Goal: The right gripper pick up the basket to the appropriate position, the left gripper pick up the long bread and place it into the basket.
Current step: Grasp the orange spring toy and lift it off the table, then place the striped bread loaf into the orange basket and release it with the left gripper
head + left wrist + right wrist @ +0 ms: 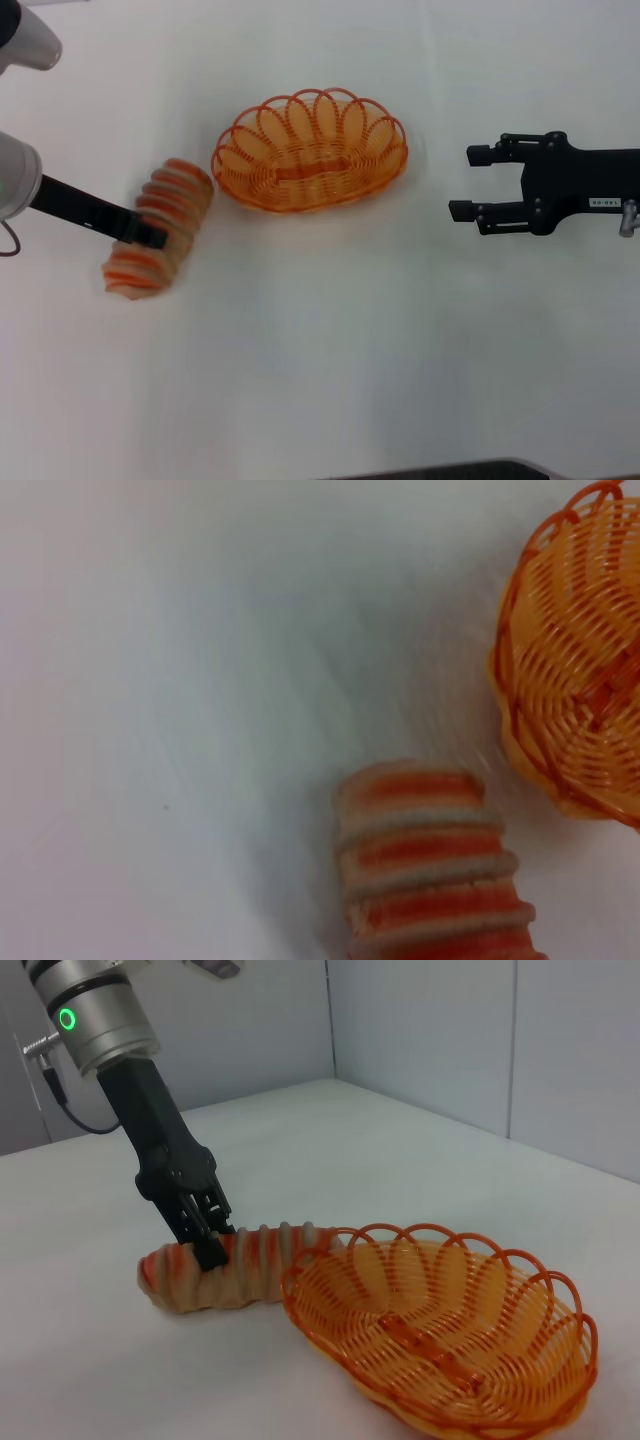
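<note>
The long bread (160,230) lies on the white table, left of the basket (300,204); it is tan with orange ridges. My left gripper (150,236) reaches in from the left and is closing across the loaf's middle. The right wrist view shows my left gripper's fingers (208,1245) closing on the bread (250,1270), which touches the table beside the basket (300,1305). The left wrist view shows one end of the bread (430,870) and part of the basket (570,680). The basket is empty. My right gripper (461,182) is open and empty, a short way to the right of the basket.
The white table (330,360) extends around both objects. A dark edge (470,470) shows at the table's front. Grey walls (480,1030) stand behind the table in the right wrist view.
</note>
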Tool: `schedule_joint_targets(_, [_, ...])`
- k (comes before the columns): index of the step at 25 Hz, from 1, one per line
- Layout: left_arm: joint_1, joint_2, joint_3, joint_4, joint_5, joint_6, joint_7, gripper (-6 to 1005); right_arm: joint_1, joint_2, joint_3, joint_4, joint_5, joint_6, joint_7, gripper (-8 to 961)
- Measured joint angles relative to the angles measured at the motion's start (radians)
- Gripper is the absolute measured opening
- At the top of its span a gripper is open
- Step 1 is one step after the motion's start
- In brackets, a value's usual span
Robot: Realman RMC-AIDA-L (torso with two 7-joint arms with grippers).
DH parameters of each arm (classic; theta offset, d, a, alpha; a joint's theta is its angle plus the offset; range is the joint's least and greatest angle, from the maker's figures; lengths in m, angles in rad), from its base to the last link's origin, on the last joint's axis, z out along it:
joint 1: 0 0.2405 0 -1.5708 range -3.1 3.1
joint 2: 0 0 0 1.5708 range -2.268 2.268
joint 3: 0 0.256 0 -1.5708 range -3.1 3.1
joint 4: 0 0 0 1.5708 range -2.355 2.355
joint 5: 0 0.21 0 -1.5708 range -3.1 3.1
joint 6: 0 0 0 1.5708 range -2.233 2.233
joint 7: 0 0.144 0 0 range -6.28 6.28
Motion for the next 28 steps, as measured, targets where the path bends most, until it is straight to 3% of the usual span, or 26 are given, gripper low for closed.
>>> schedule_joint_targets(28, [-0.046,0.022,-0.009,0.088,0.024,0.004,0.052,221,0.006,0.002,0.002,0.0,0.005,-0.005,0.0,808])
